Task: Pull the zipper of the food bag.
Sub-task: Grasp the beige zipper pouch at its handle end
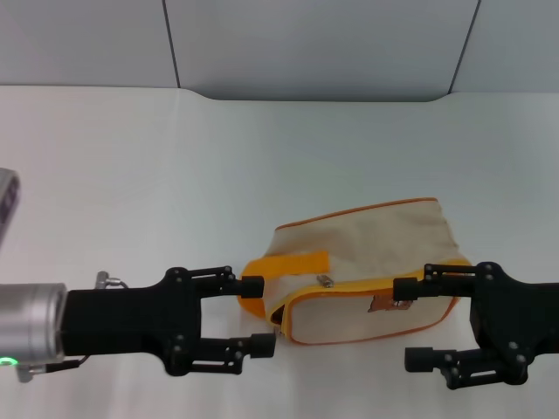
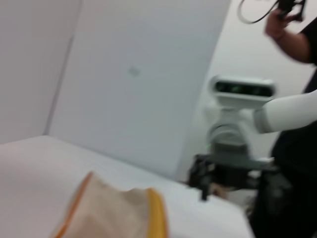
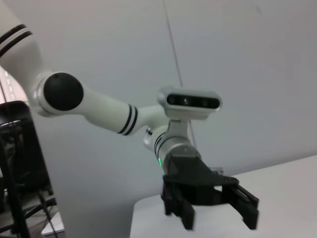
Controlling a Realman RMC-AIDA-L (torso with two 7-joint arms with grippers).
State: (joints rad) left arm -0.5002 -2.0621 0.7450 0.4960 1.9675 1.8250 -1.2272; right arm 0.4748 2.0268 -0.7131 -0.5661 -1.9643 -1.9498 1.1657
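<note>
The food bag [image 1: 367,262] is a beige canvas lunch bag with orange-yellow piping, lying on the white table in the head view. Its orange-yellow strap handle [image 1: 293,264] is at the bag's left end. The silver zipper pull tab [image 1: 326,280] lies on the yellow zip track just right of the handle. My left gripper [image 1: 255,316] is open at the bag's left end, fingers above and below the corner. My right gripper [image 1: 410,323] is open at the bag's right end. The left wrist view shows a corner of the bag [image 2: 119,213] and the right gripper [image 2: 205,178] beyond. The right wrist view shows the left gripper [image 3: 218,215].
The white table [image 1: 175,175] extends far and left of the bag, ending at a grey wall panel [image 1: 323,44]. A person [image 2: 297,39] holding a cable stands behind the right arm in the left wrist view.
</note>
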